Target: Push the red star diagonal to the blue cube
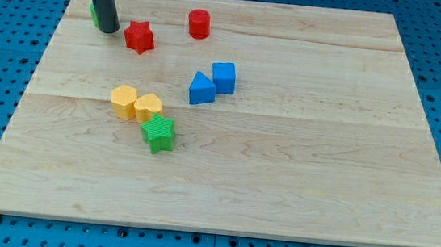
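Nearest sits one green star [158, 133], behind it two yellow blocks [124, 101]. My tip [108, 29] rests just left of the red star [140, 36], holding nothing; there's no gripper. Approach looks done; next, shove it rightward-down toward the blue cube [224, 77]. One blue wedge [201, 89], one red cylinder [199, 23].

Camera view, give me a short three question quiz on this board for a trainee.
1. True or false: the blue cube touches the blue triangular block.
2. Which block lies nearest my tip? A red star B red cylinder C green star
3. Fill in: the two yellow blocks sit just above the ___ star.

Key: 1 true; 2 A; 3 green.
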Robot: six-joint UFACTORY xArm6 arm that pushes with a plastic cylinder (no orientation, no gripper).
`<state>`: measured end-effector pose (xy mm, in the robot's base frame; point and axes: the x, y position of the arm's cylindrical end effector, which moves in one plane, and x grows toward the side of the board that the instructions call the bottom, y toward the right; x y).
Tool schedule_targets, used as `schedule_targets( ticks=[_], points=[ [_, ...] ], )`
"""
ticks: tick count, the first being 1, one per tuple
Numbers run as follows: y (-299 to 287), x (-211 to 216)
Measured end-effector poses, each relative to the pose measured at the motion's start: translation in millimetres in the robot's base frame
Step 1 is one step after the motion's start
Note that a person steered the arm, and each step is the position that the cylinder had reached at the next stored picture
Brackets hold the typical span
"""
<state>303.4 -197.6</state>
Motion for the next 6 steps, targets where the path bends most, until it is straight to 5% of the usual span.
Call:
schedule_targets(
  ticks=[1, 2, 4, 6],
  points=[
    [38.1, 4.8],
    [138.2, 3.8],
    [210.1, 41.3],
    [278.4, 11.0]
  ],
)
